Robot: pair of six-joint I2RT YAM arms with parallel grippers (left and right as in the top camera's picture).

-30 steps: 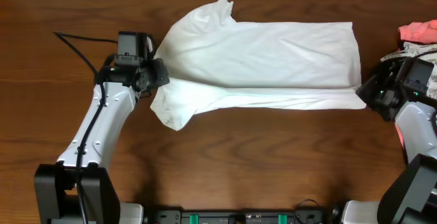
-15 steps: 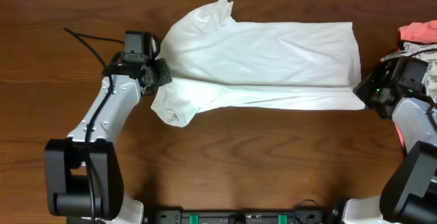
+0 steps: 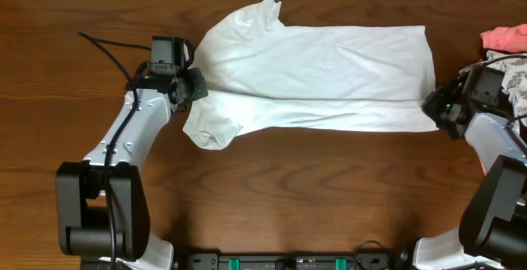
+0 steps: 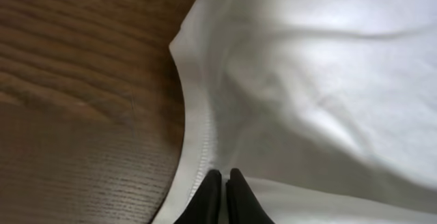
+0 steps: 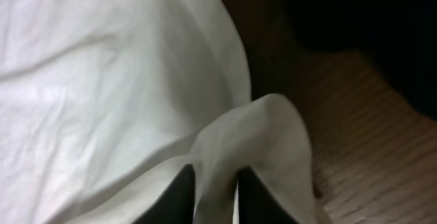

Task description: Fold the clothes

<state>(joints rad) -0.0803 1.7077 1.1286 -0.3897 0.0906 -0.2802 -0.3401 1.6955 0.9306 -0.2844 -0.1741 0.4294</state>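
– Two ends of the T-shirt (image 3: 321,72), two arms: where do you have them?
– I have the left pincer (image 4: 222,193) at the shirt's collar end, beside the sleeve. It is clenched tight with its tips on the stitched edge, and I read that as a pinch on the cloth. My right pincer (image 5: 218,193) is at the near corner of the shirt's hem end. Its fingers stand a little apart with a fold of hem bunched between them. I cannot tell whether they squeeze it or sit slack around it.
– And the shirt itself?
– It is spread lengthwise on the bench (image 3: 272,188). One long crease runs from end to end, and a narrow strip shows along the shirt's near edge. One sleeve lies crumpled by the collar end.
– So which step?
– I judge it to be the long fold, close to finished. Next I would want both ends let down evenly and the crumpled sleeve tucked in. Then I would take a fresh grip for the cross fold, hem end toward collar end.
– Any basket or bin for it?
– None that I can see. Only a loose heap of other cloth (image 3: 504,38), pink on top, lies just beyond the shirt's hem end, straight on the wood.
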